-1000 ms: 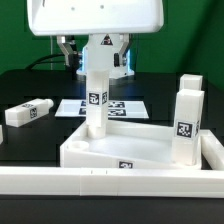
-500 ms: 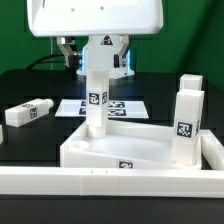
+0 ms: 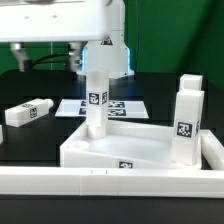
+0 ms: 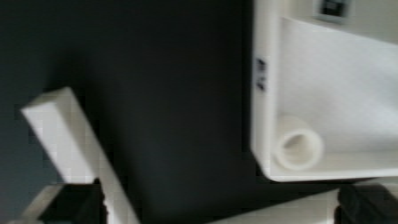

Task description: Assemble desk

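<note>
The white desk tabletop (image 3: pixel 140 152) lies rim-up at the middle of the table. One white leg (image 3: pixel 95 100) stands upright at its far left corner, and two more legs (image 3: pixel 186 125) stand at its right side. A fourth leg (image 3: pixel 27 112) lies loose at the exterior view's left. My gripper (image 3: pixel 99 62) hangs above the table, left of the upright corner leg in the exterior view. In the wrist view the tabletop (image 4: pixel 338 90) shows an empty corner socket (image 4: pixel 297 148), and a long white piece (image 4: pixel 68 145) runs beside one finger. The gripper (image 4: pixel 222 205) is open with dark table and parts of white pieces between its fingers.
The marker board (image 3: pixel 125 106) lies flat behind the tabletop. A long white border rail (image 3: pixel 110 182) runs across the front, with a side rail (image 3: pixel 214 150) at the exterior view's right. Cables hang behind the arm.
The arm's white body has swung toward the exterior view's left and lowered. The jaws stay open, and the tabletop and legs have not moved.
</note>
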Available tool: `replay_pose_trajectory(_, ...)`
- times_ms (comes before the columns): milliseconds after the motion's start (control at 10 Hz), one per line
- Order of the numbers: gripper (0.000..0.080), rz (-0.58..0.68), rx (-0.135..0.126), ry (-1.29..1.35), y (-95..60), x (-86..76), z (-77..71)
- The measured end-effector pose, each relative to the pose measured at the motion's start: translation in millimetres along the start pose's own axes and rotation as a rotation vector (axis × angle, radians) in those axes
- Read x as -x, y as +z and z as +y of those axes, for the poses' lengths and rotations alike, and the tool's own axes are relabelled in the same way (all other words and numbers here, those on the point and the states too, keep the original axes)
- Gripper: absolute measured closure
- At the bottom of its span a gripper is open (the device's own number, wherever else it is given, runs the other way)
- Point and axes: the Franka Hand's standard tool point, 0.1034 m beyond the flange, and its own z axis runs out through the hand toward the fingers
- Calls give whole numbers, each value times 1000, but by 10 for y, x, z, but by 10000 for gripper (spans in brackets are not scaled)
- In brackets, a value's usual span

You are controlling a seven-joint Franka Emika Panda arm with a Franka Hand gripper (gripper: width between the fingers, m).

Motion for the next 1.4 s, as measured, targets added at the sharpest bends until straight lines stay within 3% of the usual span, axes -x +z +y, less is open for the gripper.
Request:
replay_pose_trajectory(200,151,-2,1,8,9,-5,-67)
replay_pose_trajectory(400,151,-4,2,9,21,9,-20)
replay_pose_trajectory(600,151,-22,20,30,136,161,374)
replay_pose_trajectory(800,151,-43,62,48,393,298,682)
replay_pose_trajectory(900,151,-60,77,54,509,355,733)
replay_pose_trajectory(1300,151,-94,59,53,515,375,682)
replay_pose_trajectory(1400,151,-158,35,56,541,440,670)
